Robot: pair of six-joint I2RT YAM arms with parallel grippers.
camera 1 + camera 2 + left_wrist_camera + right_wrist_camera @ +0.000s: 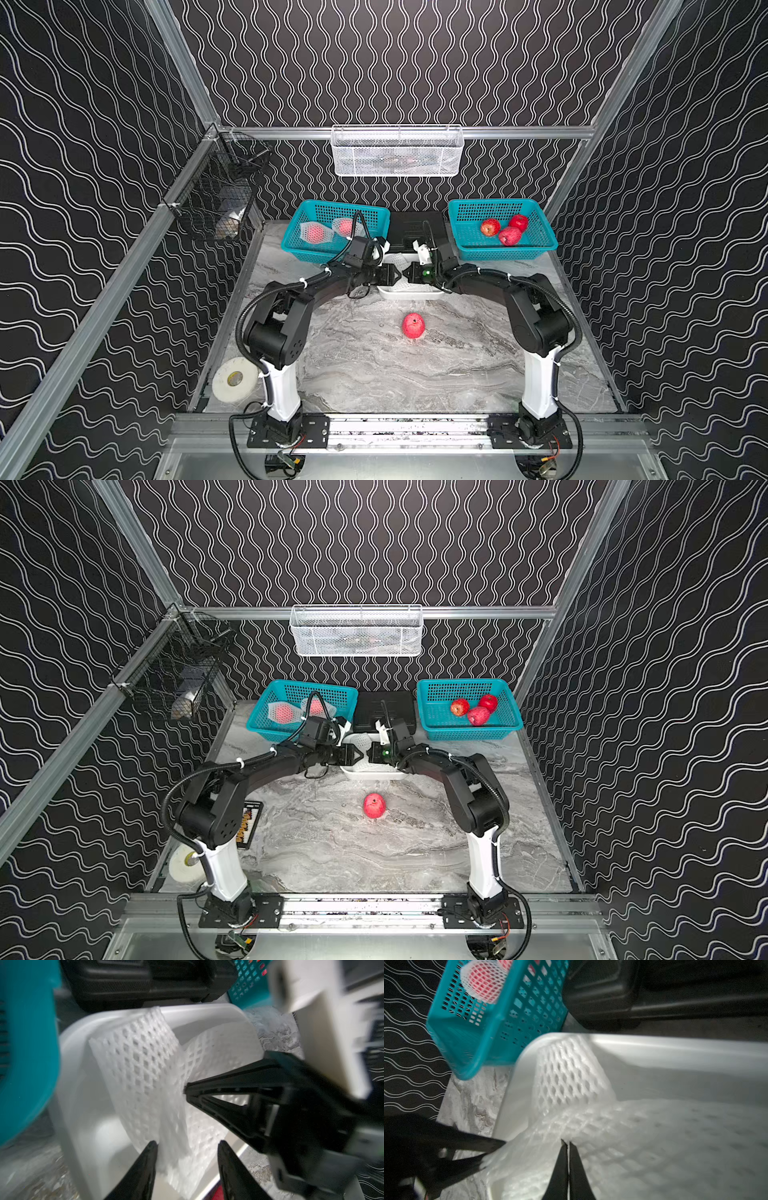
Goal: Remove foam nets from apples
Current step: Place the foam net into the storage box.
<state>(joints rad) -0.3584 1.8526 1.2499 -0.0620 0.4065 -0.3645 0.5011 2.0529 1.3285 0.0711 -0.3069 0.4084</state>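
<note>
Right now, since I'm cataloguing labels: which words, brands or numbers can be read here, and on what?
No text can be read.
White tape roll: yellowish core sticker, too small to read.
Dark flat item by the left arm: orange marks, too blurred.

rear-left corner of worktop (457,374): left basket (305,252), two netted apples (316,232) in it | rear-right corner: right basket (498,252), three apples (510,235) in it | rear edge, between baskets: case (415,226) | just before case: tub (409,295), foam nets (141,1068) in it | mid-worktop, before tub: lone apple (413,325) | front-left corner: tape roll (233,379)
</note>
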